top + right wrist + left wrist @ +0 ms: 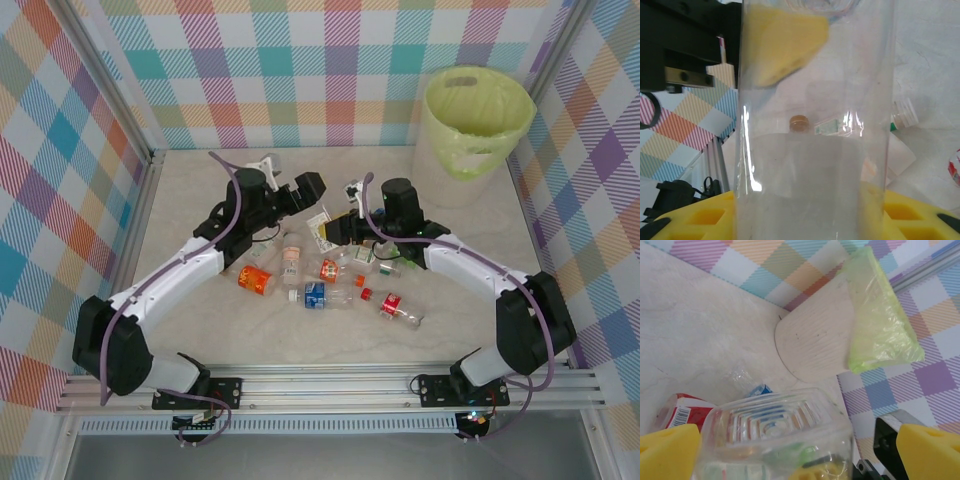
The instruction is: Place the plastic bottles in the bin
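A clear plastic bottle (322, 222) hangs above the table between my two grippers. My right gripper (340, 228) is shut on it; in the right wrist view the bottle (815, 165) stands between the yellow pads (690, 215). My left gripper (300, 190) is open around the bottle's ribbed base (775, 430), with its yellow pads (930, 450) spread wide and a gap on the right side. Several more plastic bottles lie on the table below, among them an orange-labelled one (255, 280), a blue-labelled one (315, 295) and a red-labelled one (395, 307). The bin (470, 120), whitish with a yellow-green liner, stands at the far right corner.
Checked walls close the table in at the back and on both sides. The bin (840, 325) sits against the back wall with bare table in front of it. A metal rail runs along the near edge (320, 385).
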Available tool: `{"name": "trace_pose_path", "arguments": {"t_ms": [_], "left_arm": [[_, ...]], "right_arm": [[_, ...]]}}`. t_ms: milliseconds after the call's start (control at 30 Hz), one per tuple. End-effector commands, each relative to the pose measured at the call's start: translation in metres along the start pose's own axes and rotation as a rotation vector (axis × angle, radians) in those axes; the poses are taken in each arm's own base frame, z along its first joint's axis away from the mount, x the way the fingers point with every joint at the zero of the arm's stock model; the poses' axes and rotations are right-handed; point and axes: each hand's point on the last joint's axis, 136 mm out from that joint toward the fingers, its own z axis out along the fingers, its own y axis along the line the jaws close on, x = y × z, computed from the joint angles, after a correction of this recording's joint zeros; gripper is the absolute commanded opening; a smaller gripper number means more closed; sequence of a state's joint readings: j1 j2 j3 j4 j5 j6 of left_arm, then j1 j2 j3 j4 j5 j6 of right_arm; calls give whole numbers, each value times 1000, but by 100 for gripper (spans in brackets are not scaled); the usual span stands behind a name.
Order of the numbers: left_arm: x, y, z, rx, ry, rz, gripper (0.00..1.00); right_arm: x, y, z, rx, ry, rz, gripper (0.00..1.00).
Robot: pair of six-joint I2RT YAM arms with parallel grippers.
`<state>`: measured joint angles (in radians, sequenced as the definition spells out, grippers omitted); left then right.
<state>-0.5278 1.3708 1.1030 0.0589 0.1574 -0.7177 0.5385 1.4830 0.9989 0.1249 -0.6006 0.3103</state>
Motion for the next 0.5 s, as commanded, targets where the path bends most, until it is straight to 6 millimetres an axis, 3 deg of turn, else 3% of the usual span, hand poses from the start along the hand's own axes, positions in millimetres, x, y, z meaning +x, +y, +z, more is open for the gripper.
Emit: {"name": "trace_pose_path", "arguments": {"t_ms": [0,200,467], "left_arm": [[-29,1,-27,-30,-145,-4,100],[-46,66,-77,-328,-343,-97,100],[-27,115,-112,-394,-412,-228,100]], "right_arm": [[-16,4,-9,50,-42,-62,47],[-35,-19,-21,192,-113,-72,47],[-85,-40,-44,325,-208,-128,45]]}}
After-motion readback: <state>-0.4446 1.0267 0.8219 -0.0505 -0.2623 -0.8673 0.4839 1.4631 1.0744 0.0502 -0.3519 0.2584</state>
